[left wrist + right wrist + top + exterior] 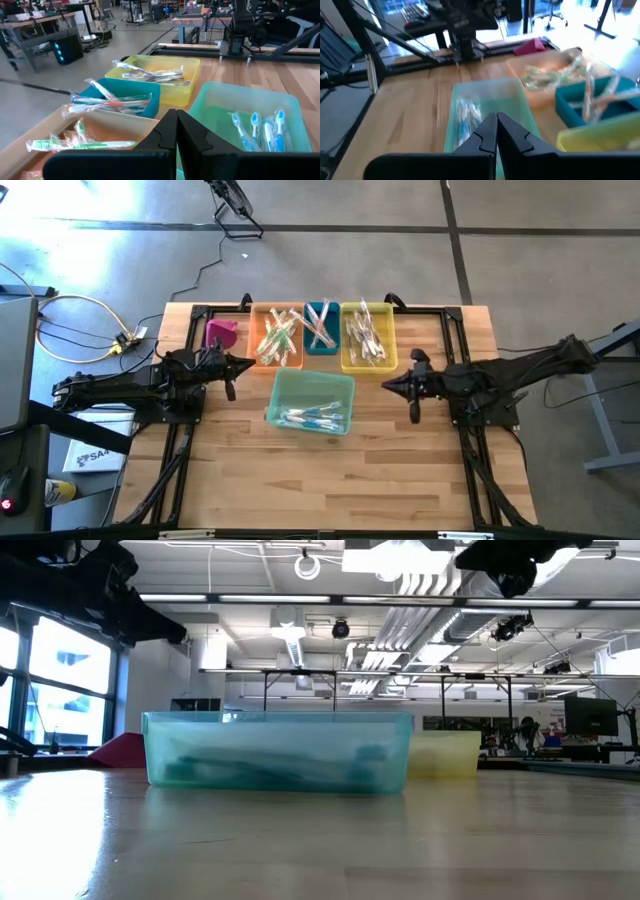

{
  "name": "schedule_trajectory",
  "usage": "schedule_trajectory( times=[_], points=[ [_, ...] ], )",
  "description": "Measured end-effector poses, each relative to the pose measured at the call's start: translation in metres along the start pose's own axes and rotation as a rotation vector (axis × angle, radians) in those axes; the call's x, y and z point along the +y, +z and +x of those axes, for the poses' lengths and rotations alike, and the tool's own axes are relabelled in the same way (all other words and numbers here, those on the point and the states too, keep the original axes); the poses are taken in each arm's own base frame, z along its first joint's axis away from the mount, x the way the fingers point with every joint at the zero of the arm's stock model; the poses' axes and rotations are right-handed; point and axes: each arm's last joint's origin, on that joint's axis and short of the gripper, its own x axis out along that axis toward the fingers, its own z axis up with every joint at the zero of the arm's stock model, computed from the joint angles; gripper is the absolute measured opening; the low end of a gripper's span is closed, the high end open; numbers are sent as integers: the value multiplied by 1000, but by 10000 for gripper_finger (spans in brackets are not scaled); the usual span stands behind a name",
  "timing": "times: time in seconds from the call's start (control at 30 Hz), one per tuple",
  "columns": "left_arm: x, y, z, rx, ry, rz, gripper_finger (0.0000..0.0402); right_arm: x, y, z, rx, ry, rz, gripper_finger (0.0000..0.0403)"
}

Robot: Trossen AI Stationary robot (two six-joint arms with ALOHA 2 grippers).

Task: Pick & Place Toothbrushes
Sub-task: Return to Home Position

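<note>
Green bin (311, 385) mid-table, bin row (320, 350) behind, bare tabletop (330, 480) around

It was a lab-like workshop: bare concrete floor (540, 250), exposed ceiling ducts (425, 580), strip lights (250, 598), workbenches (35, 20) crowded with equipment.

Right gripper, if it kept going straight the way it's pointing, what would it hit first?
Probably the green bin holding blue toothbrushes, straight ahead of the shut right gripper. It hangs above the table, though, so it might clear the rim. The left gripper waits opposite.
</note>
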Motion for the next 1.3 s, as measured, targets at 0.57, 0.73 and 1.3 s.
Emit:
schedule_trajectory(
  times=[0.57,0.73,1.3],
  points=[
    [0,0,0,1,0,-22,0,-22,6,-63,-79,79,29,2],
    [0,0,0,1,0,-24,0,-28,4,-77,-106,83,45,2],
    [0,0,0,1,0,-23,0,-45,-32,-100,-289,193,100,2]
  ],
)
